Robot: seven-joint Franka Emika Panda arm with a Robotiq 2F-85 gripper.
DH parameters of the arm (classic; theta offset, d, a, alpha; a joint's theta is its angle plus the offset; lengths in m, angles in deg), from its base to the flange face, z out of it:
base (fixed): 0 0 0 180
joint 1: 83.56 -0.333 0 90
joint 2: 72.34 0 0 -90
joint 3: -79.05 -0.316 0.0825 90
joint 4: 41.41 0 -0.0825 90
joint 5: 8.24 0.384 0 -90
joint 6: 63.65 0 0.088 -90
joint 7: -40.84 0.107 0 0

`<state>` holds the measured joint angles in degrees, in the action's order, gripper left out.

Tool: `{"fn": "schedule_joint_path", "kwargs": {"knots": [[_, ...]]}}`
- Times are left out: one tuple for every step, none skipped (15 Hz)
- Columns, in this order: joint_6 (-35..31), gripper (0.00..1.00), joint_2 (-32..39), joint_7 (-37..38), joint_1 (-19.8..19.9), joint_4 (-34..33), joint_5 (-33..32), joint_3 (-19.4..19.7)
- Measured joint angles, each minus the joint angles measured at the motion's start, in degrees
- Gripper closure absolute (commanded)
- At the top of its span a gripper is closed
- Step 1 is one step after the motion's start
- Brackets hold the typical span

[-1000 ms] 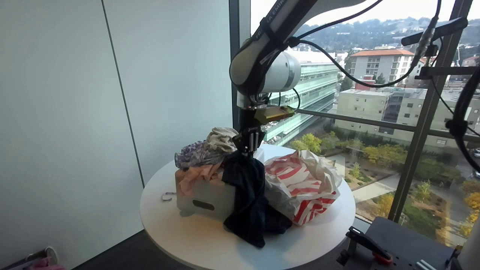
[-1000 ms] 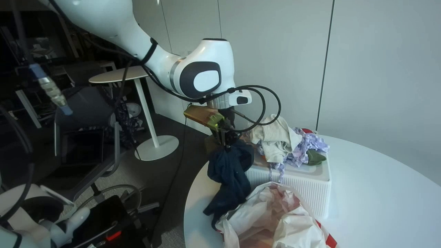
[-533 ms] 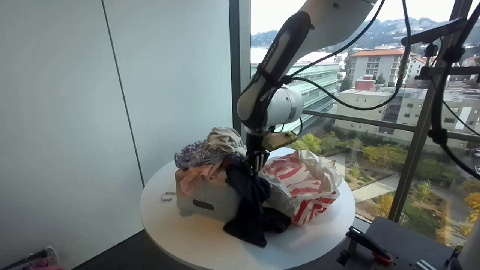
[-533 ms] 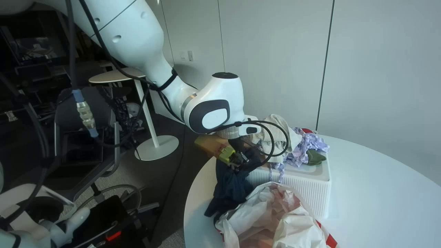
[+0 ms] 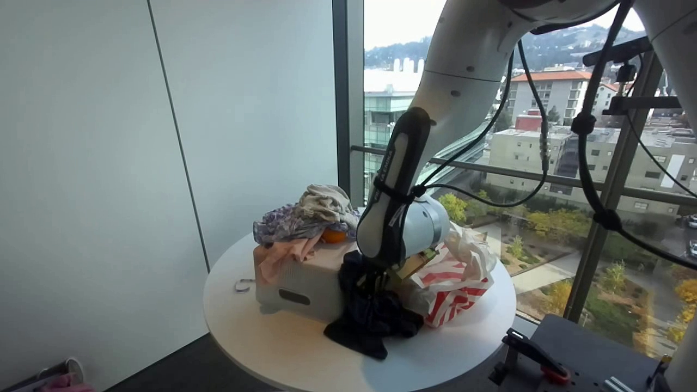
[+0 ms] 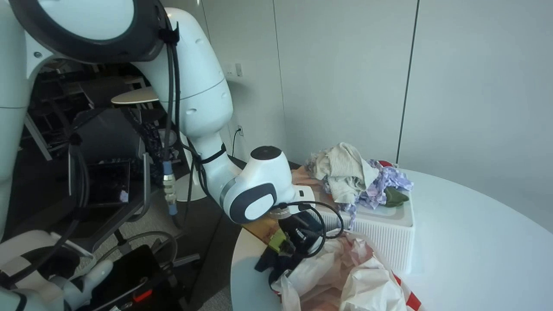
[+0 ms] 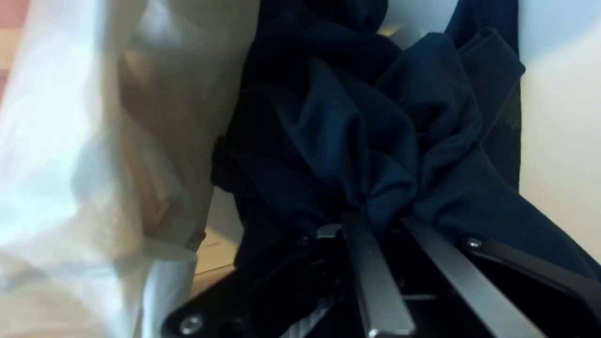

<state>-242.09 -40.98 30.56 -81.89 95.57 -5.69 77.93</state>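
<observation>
Navy cloth (image 7: 375,141): bunched directly below the jaws, its loose end spread on the worktop (image 5: 261,343); looks soft, limp and probably light, hardly fragile, apt to fold on itself rather than hold a shape.
Jaws: clenched on a gathered fold of the navy cloth, pointing down, the metal fingers (image 7: 375,286) close together with fabric bunched at their tips.
Fabric face: fairly smooth to the eye, so a thin single layer might slip; a thick pinch should be safer.
Gathered folds: right at the jaws, where several layers meet; seemingly the best place to take hold.
Loose end: farther out from the jaws; a hold there would likely leave the rest trailing.
Striped bag (image 5: 463,283): just beside the jaws, red and white, crumpled; seems thin and crinkly, and could catch on the cloth.
Ribbed box (image 5: 269,294): near the jaws, across from the bag in an exterior view; stiff-looking, with cream cloth (image 5: 326,204) and lilac fabric (image 5: 277,226) heaped on top.
</observation>
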Motion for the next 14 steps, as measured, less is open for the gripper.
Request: {"fn": "schedule_joint_path", "kwargs": {"knots": [[-1.37, 0.63, 0.90, 0.52, -0.57, 0.42, -0.60, 0.00], [-2.10, 0.61, 1.57, 1.02, -1.05, 0.60, -1.08, 0.01], [-2.48, 0.56, 2.17, 1.54, -1.45, 0.64, -1.41, 0.02], [-2.83, 0.49, 2.55, 1.98, -1.72, 0.65, -1.55, 0.03], [-3.37, 0.40, 2.75, 2.59, -2.51, 0.69, -1.61, 0.73], [-4.21, 0.33, 2.80, 3.32, -4.23, 0.84, -1.64, 2.49], [-5.28, 0.24, 2.80, 4.34, -6.55, 1.15, -1.64, 4.86], [-6.41, 0.18, 2.80, 5.45, -9.24, 1.63, -1.64, 7.53], [-7.63, 0.11, 2.80, 6.55, -12.08, 2.24, -1.53, 10.24], [-8.61, 0.02, 2.79, 7.57, -14.88, 2.93, -1.27, 12.79], [-9.33, 0.00, 2.79, 8.25, -17.21, 3.63, -0.99, 14.74], [-9.86, 0.00, 2.77, 8.60, -18.81, 4.22, -0.84, 15.86], [-9.97, 0.00, 2.74, 8.75, -19.65, 4.63, -0.81, 16.19], [-10.13, 0.00, 2.74, 8.76, -20.11, 4.85, -0.82, 16.18]]}}
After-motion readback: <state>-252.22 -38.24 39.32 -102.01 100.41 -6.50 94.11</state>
